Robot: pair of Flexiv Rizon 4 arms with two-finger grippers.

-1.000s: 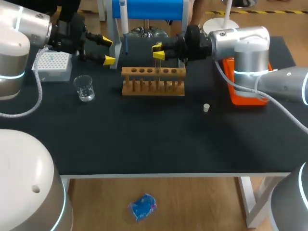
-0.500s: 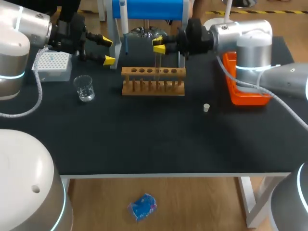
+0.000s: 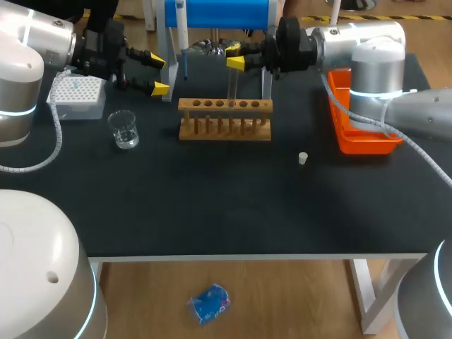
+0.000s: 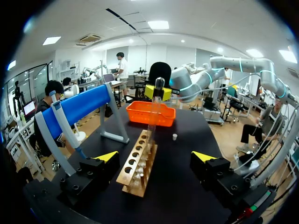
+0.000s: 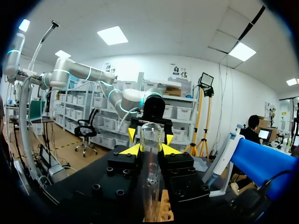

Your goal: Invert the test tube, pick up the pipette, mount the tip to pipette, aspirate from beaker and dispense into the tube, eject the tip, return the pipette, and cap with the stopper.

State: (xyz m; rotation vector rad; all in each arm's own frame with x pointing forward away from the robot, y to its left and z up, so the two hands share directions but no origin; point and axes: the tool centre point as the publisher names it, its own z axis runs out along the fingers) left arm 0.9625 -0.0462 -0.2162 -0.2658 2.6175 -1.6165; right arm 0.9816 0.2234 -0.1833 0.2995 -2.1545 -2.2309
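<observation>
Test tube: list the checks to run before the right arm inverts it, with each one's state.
1. Right gripper shut on the test tube, both fingers on it: ok.
2. Tube's lower end out of the wooden rack: cannot tell.
3. Left gripper open and well aside of the tube: ok.
4. Stopper off the tube, on the table: ok.
5. Beaker apart from the rack: ok.
</observation>
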